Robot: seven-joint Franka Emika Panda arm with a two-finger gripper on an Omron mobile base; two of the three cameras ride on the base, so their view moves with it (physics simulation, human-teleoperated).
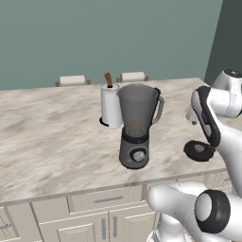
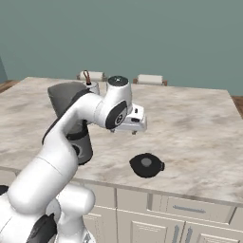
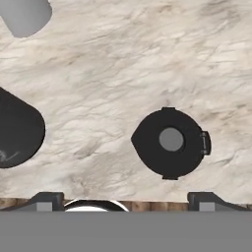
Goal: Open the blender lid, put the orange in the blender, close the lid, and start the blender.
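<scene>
Hovering: end effector wide open, empty | blender lid lying on counter

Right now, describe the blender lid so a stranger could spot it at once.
On the marble counter, look right of the tall blender, near the front edge. The blender lid lies flat there: a dark round disc with a grey centre knob, unlike the white paper-towel roll behind the blender.
</scene>
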